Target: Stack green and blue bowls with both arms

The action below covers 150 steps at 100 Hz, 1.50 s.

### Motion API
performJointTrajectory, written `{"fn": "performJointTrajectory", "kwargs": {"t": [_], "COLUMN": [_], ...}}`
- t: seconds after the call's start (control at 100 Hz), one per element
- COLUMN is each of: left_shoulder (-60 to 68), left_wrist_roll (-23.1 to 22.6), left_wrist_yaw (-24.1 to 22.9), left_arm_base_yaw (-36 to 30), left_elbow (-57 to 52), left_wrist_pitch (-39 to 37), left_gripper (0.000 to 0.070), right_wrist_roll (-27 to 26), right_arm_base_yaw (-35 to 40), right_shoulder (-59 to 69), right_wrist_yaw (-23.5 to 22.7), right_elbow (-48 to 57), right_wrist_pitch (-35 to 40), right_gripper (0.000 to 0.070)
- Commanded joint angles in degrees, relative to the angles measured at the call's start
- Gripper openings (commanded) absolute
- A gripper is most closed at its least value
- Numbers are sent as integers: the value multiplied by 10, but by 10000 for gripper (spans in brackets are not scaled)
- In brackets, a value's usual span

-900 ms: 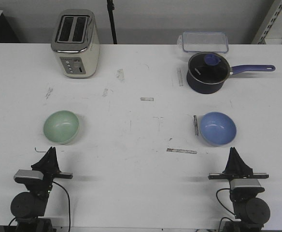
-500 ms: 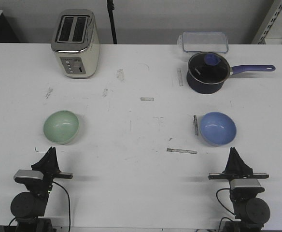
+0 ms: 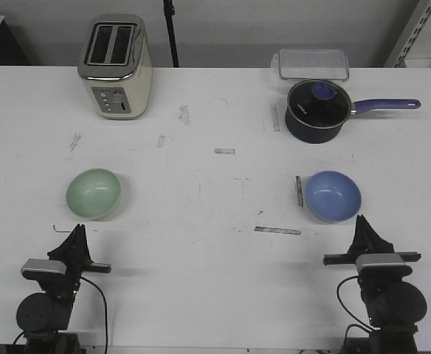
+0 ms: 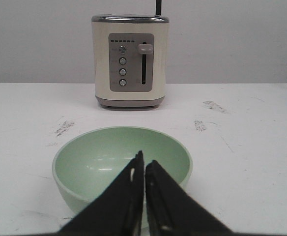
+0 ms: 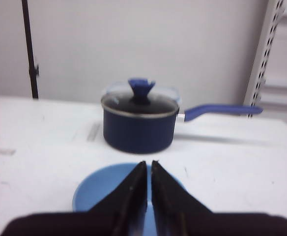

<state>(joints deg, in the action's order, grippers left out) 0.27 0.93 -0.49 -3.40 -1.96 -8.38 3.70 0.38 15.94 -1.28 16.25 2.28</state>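
Well apart, green bowl [image 3: 94,194] and blue bowl [image 3: 333,195] face pressed-together fingers [image 4: 133,182].

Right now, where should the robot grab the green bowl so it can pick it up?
Probably by the rim. The green bowl sits upright and open, with smooth round sides that a small gripper would likely slip on. Its near edge faces the left gripper, which is shut and just short of it. So open the jaws, come in from the robot's side, and pinch the near wall, one finger inside and one outside.
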Motion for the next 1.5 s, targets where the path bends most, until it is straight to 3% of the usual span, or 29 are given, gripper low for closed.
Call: {"fn": "performJointTrajectory", "kwargs": {"t": [0.0,0.3,0.49,0.59,0.75,0.94,0.99,1.12,1.29,1.49], "left_shoulder": [-1,-1,-1,-1,-1,-1,-1,-1,-1,-1], "left_wrist_roll": [-2,-2,-2,-2,-2,-2,-2,-2,-2,-2], "left_wrist_yaw": [0,0,0,0,0,0,0,0,0,0], "left_arm_base_yaw": [1,1,1,1,1,1,1,1,0,1], "left_elbow": [13,13,13,13,13,13,13,13,13,13], "left_wrist_pitch": [-7,-7,-7,-7,-7,-7,-7,-7,-7,-7], "left_gripper": [2,2,1,2,2,1,1,1,2,2], "right_wrist_roll": [5,-1,-56,-84,-84,-86,-87,-92,-94,-86], "right_arm_base_yaw": [0,0,-4,-9,-22,-68,-83,-115,-141,-146], "right_shoulder": [42,258,361,421,523,624,646,690,721,753], "right_wrist_yaw": [2,-2,2,2,0,-34,-45,-76,-93,-94], "right_elbow": [36,220,313,372,471,566,586,611,611,610], "right_wrist_pitch": [4,126,180,248,360,465,485,517,537,541], "right_gripper": [9,9,9,9,9,18,60,305,524,548]}}
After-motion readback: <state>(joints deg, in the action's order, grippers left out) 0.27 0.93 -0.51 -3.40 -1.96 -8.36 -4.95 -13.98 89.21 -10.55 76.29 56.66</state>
